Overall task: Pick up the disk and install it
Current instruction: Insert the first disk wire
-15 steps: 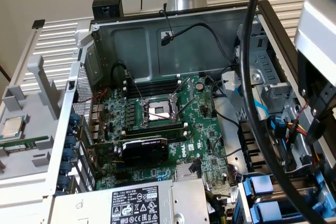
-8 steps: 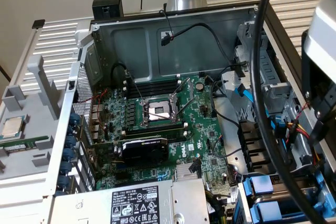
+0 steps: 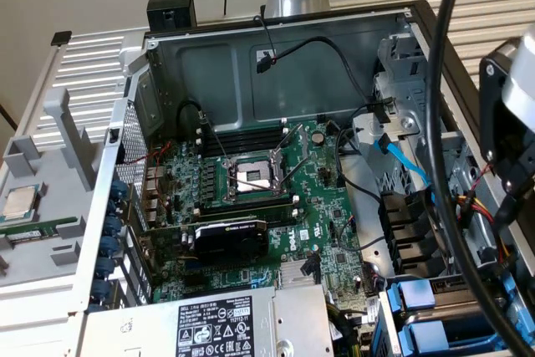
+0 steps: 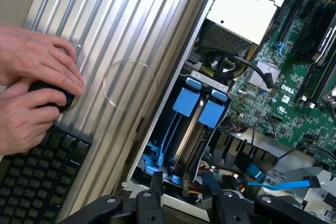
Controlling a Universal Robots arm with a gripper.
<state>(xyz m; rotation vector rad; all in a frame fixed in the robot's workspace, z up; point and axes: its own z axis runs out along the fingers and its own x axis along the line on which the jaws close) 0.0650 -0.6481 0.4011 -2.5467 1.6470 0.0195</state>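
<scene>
Ribbed aluminium table before you: open computer case at centre, grey parts holder beside it, exterior view's left.

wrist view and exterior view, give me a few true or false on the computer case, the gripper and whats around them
1. Two blue drive carriers sit side by side in the computer case. True.
2. The gripper grips a drive. False: its fingers stand apart with nothing between them.
3. A person's hands are beside a keyboard. True.
4. The processor socket has a cooler mounted on it. False: it lies bare.
</scene>
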